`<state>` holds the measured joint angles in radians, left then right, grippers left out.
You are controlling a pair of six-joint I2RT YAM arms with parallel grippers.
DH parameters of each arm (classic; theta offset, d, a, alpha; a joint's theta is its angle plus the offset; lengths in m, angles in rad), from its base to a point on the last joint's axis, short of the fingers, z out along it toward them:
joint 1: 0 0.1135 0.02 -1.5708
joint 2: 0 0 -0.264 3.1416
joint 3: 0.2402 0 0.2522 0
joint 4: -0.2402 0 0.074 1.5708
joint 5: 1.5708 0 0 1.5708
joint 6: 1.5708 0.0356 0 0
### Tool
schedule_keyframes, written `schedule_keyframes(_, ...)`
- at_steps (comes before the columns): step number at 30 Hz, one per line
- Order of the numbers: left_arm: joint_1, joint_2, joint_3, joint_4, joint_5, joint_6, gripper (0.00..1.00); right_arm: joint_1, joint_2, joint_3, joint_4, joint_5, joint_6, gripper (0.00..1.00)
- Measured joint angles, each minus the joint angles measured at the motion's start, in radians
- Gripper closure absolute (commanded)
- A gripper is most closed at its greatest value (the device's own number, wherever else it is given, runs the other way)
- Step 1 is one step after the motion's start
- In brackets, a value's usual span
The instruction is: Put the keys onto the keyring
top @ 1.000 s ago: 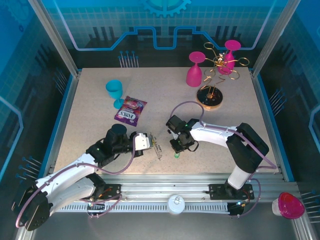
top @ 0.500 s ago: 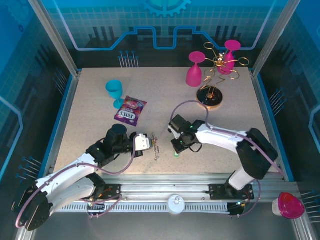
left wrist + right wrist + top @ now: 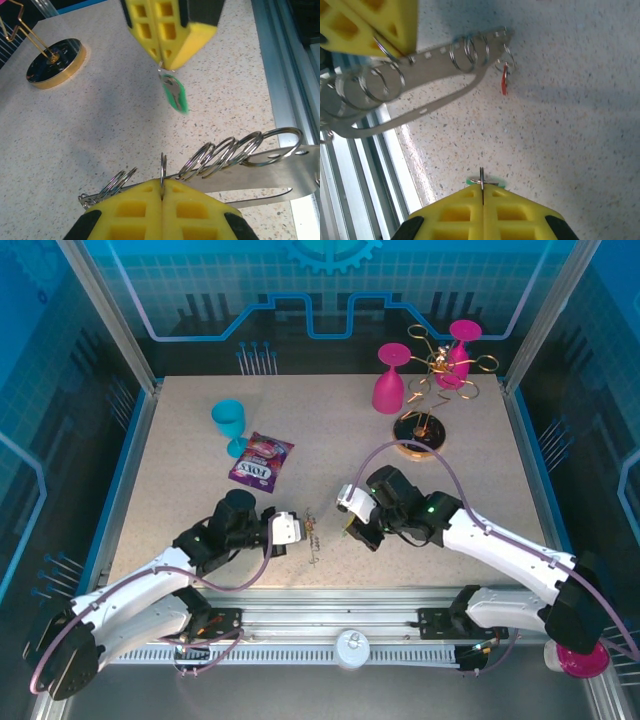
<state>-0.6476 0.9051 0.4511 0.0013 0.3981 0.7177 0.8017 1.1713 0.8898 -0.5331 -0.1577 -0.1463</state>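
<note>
Left fingers (image 3: 142, 200): pressed together on a small wire ring of the keyring (image 3: 272, 172), near the front edge of the counter (image 3: 100, 135).
Right fingers (image 3: 502, 205): clamped on the ring of the green key (image 3: 175, 95), which dangles below them.
Green key: facing the keyring, close to it but apart.
Red key (image 3: 504, 82): hangs from a wire ring at the keyring's end.
Keyring: flat grey loop, with wire rings strung along one bar.

Bright, even overhead light; keyring (image 3: 280, 172) glints white along its flat bar, broad soft shadow on table (image 3: 75, 140) beyond it, green-tagged key (image 3: 176, 96) above it smeared by blur in left wrist view, pale glare streak just beside it in right wrist view
</note>
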Motion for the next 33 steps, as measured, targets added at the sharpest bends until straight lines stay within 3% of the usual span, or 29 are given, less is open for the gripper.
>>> schedule_keyframes(10, -0.043, 0.091, 0.001, -0.048, 0.019, -0.021, 1.00, 0.063, 0.055, 0.061, -0.009, -0.010, -0.118, 1.00)
schedule_keyframes(22, -0.043, 0.188, 0.046, -0.045, 0.043, -0.137, 1.00, 0.103, 0.100, 0.006, 0.063, -0.053, -0.115, 1.00)
schedule_keyframes(33, -0.043, 0.188, 0.046, -0.044, 0.055, -0.144, 1.00, 0.128, 0.131, 0.005, 0.123, -0.080, -0.097, 1.00)
